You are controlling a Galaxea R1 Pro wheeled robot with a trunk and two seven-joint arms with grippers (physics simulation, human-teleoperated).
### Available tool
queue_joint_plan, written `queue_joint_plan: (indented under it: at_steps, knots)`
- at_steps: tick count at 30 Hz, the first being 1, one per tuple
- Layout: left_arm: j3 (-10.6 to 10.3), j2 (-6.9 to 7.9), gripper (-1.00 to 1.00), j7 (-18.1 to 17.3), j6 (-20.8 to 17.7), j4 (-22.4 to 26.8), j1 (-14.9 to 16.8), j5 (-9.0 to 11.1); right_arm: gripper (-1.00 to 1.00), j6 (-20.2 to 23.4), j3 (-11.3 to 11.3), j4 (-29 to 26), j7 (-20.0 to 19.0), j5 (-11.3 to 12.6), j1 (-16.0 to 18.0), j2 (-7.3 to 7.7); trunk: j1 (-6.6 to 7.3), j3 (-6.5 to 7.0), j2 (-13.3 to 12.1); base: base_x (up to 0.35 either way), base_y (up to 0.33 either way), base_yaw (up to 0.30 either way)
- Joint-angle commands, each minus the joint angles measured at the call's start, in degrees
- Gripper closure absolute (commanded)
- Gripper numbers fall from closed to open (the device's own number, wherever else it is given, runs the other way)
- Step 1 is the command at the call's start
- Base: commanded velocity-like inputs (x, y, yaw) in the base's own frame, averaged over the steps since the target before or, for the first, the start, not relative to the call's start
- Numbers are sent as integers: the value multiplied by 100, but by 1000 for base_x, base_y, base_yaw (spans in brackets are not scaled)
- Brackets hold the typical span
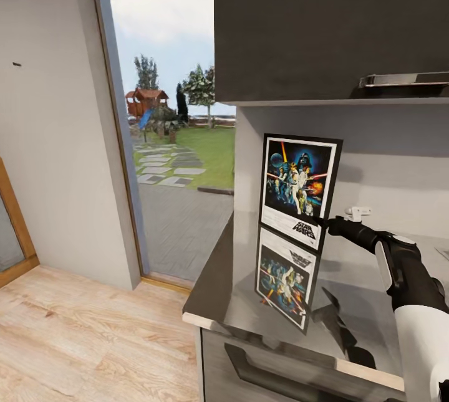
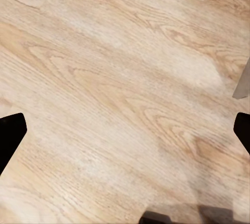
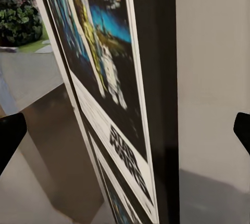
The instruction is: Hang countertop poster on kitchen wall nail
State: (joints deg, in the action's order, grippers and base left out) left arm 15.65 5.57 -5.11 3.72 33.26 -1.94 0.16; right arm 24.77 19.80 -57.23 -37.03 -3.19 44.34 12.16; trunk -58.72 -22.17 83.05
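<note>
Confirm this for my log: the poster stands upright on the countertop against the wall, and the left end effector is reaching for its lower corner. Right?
Not quite: it is the right end effector, not the left, that reaches for the lower corner of the poster, as the head view shows. The left wrist view looks down at wooden floor. The rest holds: the poster stands upright on the countertop against the wall.
</note>
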Motion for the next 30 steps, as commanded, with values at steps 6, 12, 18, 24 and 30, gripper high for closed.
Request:
queue_joint_plan:
  at_steps: [6, 12, 18, 24, 30]
  knots:
    - [26, 3, -100, -43, 7, 5, 0, 1, -100, 28, 16, -7, -41, -33, 5, -3, -1, -5, 3, 11, 0, 0]
    - [26, 12, -100, -43, 6, 5, 0, 1, -100, 28, 16, -8, -43, -30, 5, -3, -1, -5, 3, 2, 0, 0]
    - [26, 14, -100, -43, 6, 5, 0, 1, -100, 28, 19, -3, -241, -32, 5, -3, -1, -5, 3, 0, 0, 0]
    - [26, 14, -100, -43, 6, 5, 0, 1, -100, 28, 23, 0, -455, -34, 5, -1, -1, -5, 3, 0, 0, 0]
    - [26, 14, -100, -43, 6, 5, 0, 1, -100, 28, 24, -11, -492, -39, 5, 1, -1, -5, 3, 0, 0, 0]
